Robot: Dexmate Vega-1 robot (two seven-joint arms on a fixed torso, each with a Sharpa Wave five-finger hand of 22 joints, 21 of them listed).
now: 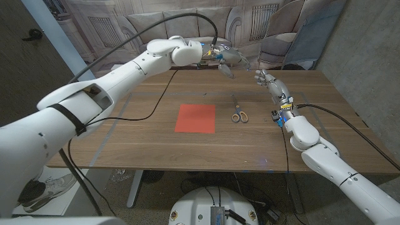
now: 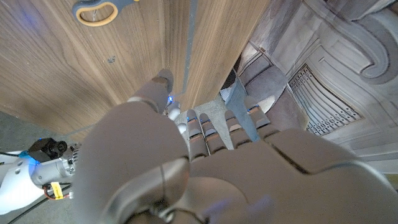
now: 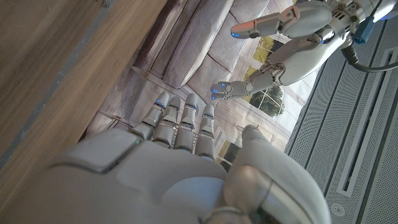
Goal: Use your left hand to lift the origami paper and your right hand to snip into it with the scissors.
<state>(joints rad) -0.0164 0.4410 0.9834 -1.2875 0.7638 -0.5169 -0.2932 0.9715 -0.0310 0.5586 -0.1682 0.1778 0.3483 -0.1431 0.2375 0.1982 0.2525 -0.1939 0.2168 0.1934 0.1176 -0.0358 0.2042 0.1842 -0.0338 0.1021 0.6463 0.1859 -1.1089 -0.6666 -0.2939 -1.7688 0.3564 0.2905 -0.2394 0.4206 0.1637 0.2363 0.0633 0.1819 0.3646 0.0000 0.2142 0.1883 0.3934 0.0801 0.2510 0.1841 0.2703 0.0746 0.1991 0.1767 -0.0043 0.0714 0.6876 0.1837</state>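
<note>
From my right hand (image 1: 273, 85), empty with fingers loosely apart, the scissors (image 1: 239, 112) lie near at 8 o'clock, blades pointing to 12, while my left hand (image 1: 226, 59), empty and spread, hovers well apart from the origami paper (image 1: 195, 118) at its 7 o'clock.

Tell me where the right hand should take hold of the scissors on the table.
Probably at the orange loops, the end nearer the robot. The scissors lie flat with blades pointing away, just right of the red paper. The right hand, open above the table, could come from above.
</note>
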